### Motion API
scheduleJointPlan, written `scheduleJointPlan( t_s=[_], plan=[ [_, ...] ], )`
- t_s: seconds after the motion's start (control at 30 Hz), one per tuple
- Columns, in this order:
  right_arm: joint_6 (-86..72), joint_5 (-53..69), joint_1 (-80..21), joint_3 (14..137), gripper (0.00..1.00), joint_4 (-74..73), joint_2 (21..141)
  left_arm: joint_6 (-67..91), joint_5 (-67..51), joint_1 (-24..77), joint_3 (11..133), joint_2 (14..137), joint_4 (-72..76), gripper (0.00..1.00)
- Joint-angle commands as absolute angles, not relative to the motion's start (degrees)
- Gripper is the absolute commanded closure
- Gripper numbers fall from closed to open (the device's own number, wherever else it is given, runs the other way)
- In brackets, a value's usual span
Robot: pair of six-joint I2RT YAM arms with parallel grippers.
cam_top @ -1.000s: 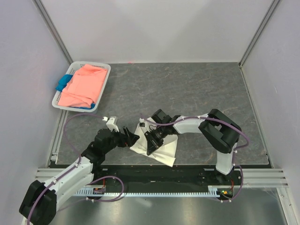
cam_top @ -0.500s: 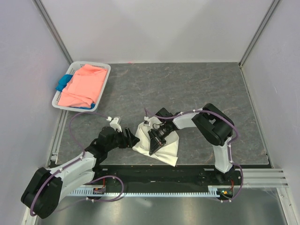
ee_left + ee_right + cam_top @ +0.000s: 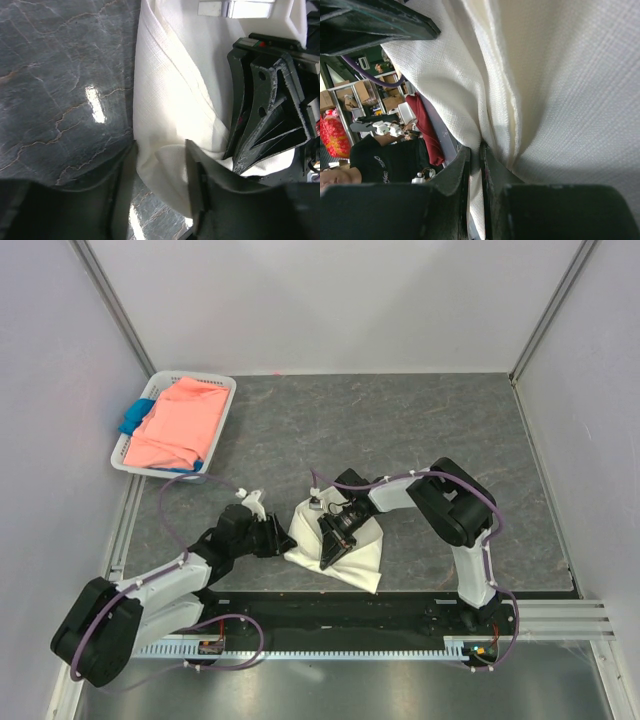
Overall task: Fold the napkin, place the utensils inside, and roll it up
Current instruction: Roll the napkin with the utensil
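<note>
The off-white napkin lies bunched on the dark table, near the front edge. My right gripper comes in from the right and is shut on a thin fold of the napkin; in the right wrist view the cloth runs between the right gripper's narrow jaws. My left gripper is at the cloth's left edge. In the left wrist view the left gripper is open, its jaws straddling a raised corner of the napkin, with a strip of table showing beside the cloth. The right gripper stands just behind. The utensils are out of view.
A white basket at the back left holds a salmon-pink cloth and a blue cloth. Pale walls close in the table on three sides. The metal rail runs along the front edge by the arm bases.
My left gripper has slid right to the napkin's left edge and its jaws have narrowed around the corner. The right gripper has barely moved.
</note>
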State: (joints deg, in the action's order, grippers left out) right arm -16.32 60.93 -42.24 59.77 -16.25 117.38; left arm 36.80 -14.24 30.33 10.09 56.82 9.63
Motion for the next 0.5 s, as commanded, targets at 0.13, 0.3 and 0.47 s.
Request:
scheduleJointPlan(
  t_s=[0.13, 0.3, 0.47],
  plan=[
    [-14.50, 55.20, -41.31, 61.70, 0.90, -17.57, 118.65, 36.91, -17.75, 31.11, 11.95, 61.34, 6.51, 0.80],
    [-14.24, 52.83, -41.04, 63.45, 0.84, -20.03, 115.76, 36.12, -15.65, 31.11, 14.23, 62.75, 2.56, 0.98],
    [-12.13, 47.65, -41.04, 65.92, 0.54, -25.57, 109.62, 35.86, -15.64, 31.11, 15.82, 65.82, 1.14, 0.98]
  ],
)
